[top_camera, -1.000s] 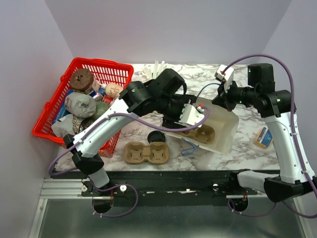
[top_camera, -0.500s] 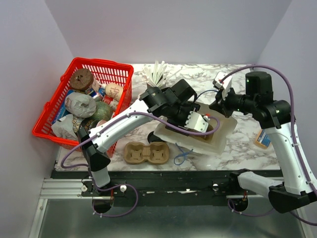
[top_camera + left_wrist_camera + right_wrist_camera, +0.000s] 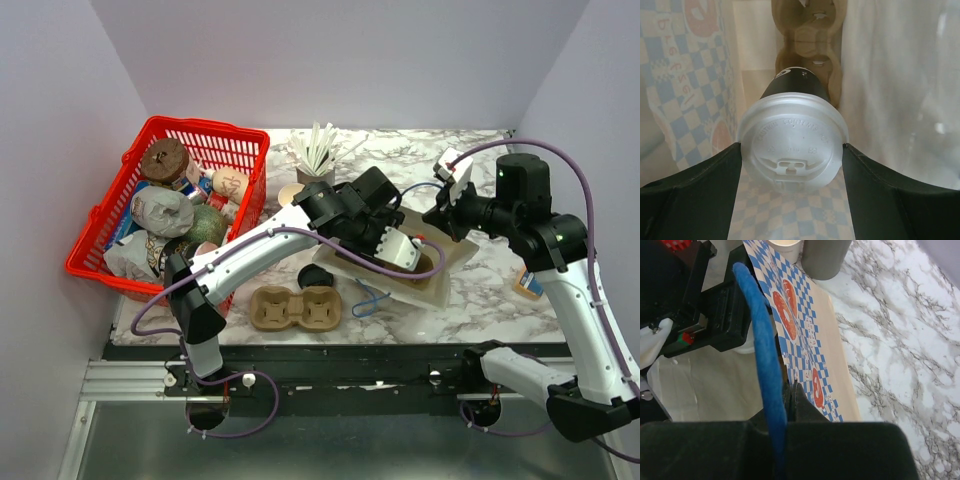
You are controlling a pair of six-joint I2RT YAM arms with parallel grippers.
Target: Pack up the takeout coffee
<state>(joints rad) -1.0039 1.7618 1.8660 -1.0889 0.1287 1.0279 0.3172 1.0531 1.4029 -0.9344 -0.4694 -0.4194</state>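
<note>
Well to the left of the left gripper (image 3: 400, 250) stands a red basket (image 3: 222, 148), full of mixed items. Closer to this hand, on its left side, a brown cup carrier (image 3: 296, 308) lies on the marble table (image 3: 480, 290), and a round black lid (image 3: 315, 275) lies just beside the carrier.

The left gripper is inside the paper bag (image 3: 440, 268), which lies tilted on the table. It grasps the takeout coffee (image 3: 792, 132): the two black fingers (image 3: 705, 175) press the white lid from both sides, and the dark body of the cup points away from the hand. Just beyond the cup, deeper in the bag, there is a second carrier (image 3: 812, 45).

The right gripper (image 3: 790, 395) is at the right edge of the bag. It is clenched on the blue handle (image 3: 760, 340), which runs up from between its fingers. The checked side of the bag spreads directly in front of this hand.
</note>
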